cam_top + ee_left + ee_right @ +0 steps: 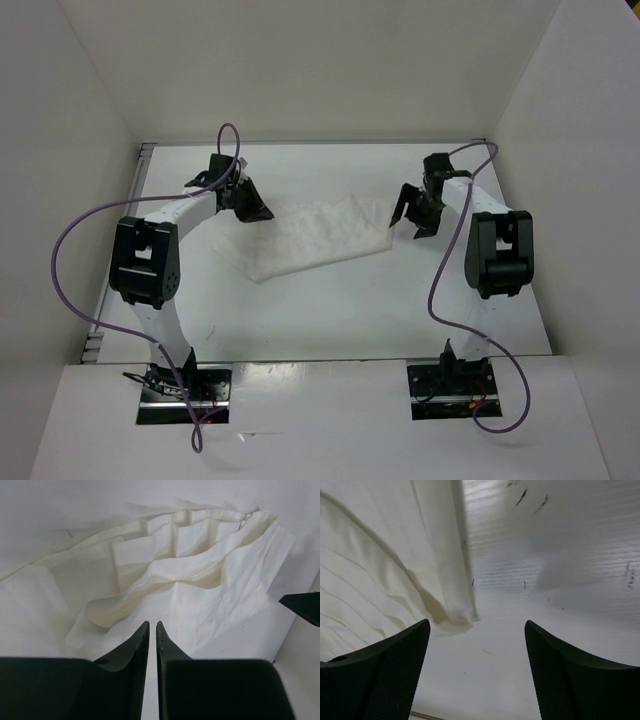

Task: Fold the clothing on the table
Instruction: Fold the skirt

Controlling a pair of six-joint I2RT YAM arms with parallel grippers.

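Table (330,320) is boxed in by white walls (300,70) on three sides. Clothing (320,235) is laid rumpled toward the far side, between both arms. Left gripper (250,205) is closed above the clothing's left part, with nothing held. Right gripper (412,218) is spread wide with nothing held, just beside the right edge. Purple cables (60,260) are looped clear of the clothing.

Table (330,320) lies bare nearside of the clothing (320,235).

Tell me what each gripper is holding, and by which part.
The left gripper is closed, empty; the right gripper is open, empty.
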